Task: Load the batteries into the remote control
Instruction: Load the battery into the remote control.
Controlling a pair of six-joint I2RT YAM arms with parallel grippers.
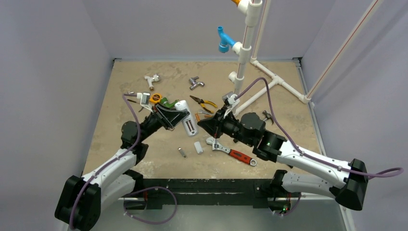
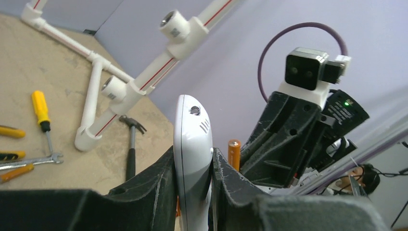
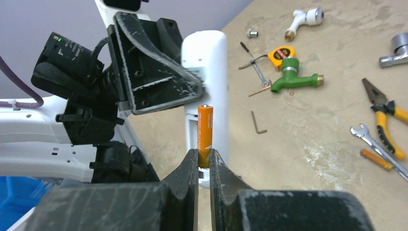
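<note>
My left gripper (image 2: 192,166) is shut on the white remote control (image 2: 192,139) and holds it off the table, standing on edge between the pads. In the top view the remote control (image 1: 184,120) shows a dark open slot on its back. My right gripper (image 3: 204,156) is shut on the lower end of an orange battery (image 3: 205,132), which stands upright a small gap away from the remote control (image 3: 211,57), in front of its open compartment. The same battery (image 2: 234,153) shows just beside the left jaws. A second orange battery (image 3: 376,159) lies on the table next to a spanner.
A loose white cover (image 1: 198,147) and a small grey metal cylinder (image 1: 182,152) lie below the grippers. A red-handled wrench (image 1: 235,153), pliers (image 1: 204,102), a hammer (image 1: 267,115), a tape measure (image 1: 155,98) and a green tap (image 1: 167,102) lie around. A white pipe frame (image 1: 245,48) stands at the back right.
</note>
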